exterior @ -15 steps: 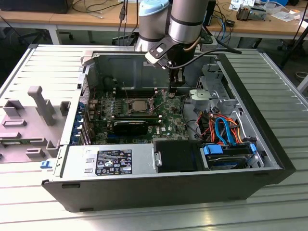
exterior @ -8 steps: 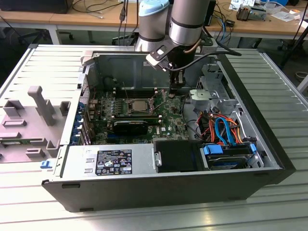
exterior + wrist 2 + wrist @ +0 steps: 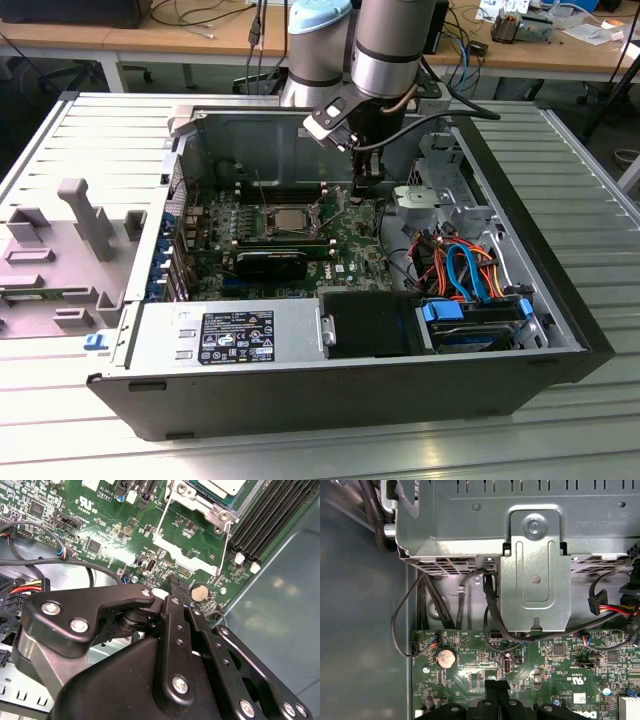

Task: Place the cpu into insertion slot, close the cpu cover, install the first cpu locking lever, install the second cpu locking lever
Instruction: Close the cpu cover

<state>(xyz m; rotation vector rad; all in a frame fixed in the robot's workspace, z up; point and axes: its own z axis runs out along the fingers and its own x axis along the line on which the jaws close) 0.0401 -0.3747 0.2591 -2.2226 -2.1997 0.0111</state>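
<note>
Exterior view: my gripper [image 3: 365,188], fingers pressed together on nothing, hangs above the green board [image 3: 355,242] near its edge. The cpu [image 3: 290,217] lies flat at mid-board, well apart from it. A black label [image 3: 238,336] with white print sits on the grey power box [image 3: 160,335]. First wrist view: a coin battery [image 3: 445,657] lies by that board edge.

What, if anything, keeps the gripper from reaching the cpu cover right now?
Probably yes, nothing: in the second wrist view the gripper hangs low over the board, a short way from the cpu cover, with nothing tall between them.
</note>
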